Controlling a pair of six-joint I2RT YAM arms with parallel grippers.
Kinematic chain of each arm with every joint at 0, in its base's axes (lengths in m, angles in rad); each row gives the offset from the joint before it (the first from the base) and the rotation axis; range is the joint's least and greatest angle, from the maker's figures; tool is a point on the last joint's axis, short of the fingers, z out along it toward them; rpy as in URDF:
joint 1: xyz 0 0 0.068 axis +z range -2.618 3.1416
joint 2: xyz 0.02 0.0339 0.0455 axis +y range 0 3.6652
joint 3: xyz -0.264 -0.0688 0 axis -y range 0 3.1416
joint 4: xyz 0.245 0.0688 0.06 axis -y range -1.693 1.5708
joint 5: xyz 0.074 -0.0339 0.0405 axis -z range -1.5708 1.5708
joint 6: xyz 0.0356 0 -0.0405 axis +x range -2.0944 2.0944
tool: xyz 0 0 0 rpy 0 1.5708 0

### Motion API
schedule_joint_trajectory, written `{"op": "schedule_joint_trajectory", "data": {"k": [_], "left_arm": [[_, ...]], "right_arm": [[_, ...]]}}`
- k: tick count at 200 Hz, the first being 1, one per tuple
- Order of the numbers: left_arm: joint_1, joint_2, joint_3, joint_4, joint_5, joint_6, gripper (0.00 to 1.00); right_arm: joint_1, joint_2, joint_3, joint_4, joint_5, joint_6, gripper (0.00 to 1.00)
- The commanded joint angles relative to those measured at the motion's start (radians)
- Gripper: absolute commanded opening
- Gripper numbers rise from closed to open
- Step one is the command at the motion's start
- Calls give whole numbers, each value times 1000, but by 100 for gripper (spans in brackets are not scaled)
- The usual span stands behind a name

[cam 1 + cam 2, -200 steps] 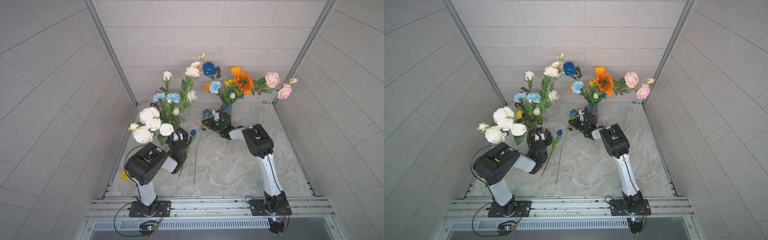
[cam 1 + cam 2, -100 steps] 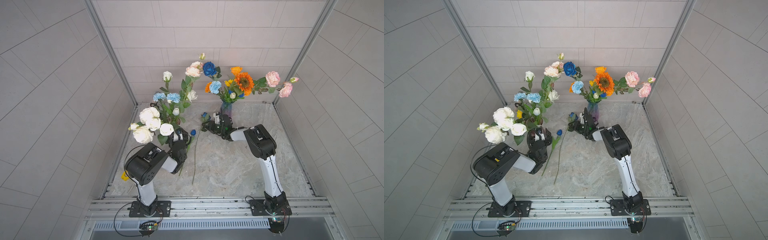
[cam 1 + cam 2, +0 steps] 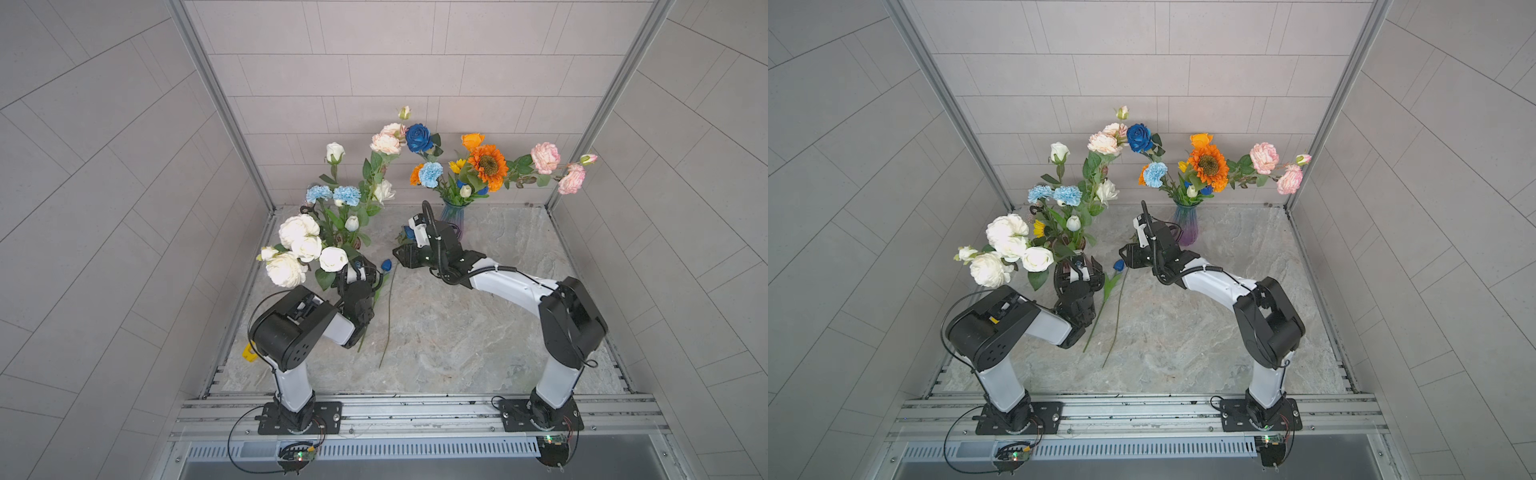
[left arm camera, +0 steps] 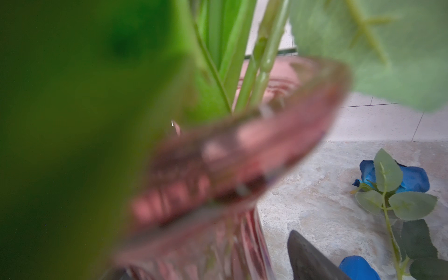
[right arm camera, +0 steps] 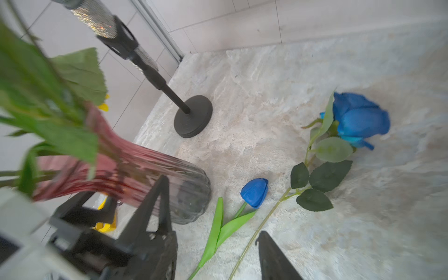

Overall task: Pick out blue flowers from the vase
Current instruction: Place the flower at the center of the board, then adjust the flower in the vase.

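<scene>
Near the blue rose (image 5: 358,118) — right jaws part-open, empty; left jaws clasp the pink vase (image 5: 135,169).

Open worktop (image 3: 457,332) along the front, free passage there, pink vase (image 5: 145,169) under overhanging white roses (image 3: 296,232) blocking left, blue rose (image 5: 358,118) and tulip bud (image 5: 254,192) stems strewn centre, black stand (image 5: 192,116) near back-left corner

The right fingers (image 5: 274,257) were matt black plastic. Beyond their tips, the tulip (image 5: 254,192) looked smooth and rubbery, and the rose (image 5: 358,118) looked like matt cloth. Off to one side of them, the pink vase (image 5: 145,174) was glossy ribbed glass. Under them, the tabletop (image 5: 266,84) was matt and stone-patterned.
</scene>
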Motion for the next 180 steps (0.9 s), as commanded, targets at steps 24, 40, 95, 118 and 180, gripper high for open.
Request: {"op": "schedule_joint_trajectory", "data": {"k": [24,40,95,118,180], "left_arm": [[2,-5,-10,5,-2,0,92],[3,-4,-9,5,-8,0,92],[-11,-18,-25,4,7,8,100],[-17,-31,-32,3,-2,7,100],[-52,-88,-59,3,-20,32,100]], "right_arm": [[27,-160,119,-160,-105,-112,58],[28,-152,183,-174,-151,-110,59],[39,-40,415,-193,-263,-99,59],[39,31,497,-203,-302,-99,59],[42,94,561,-219,-366,-130,60]]}}
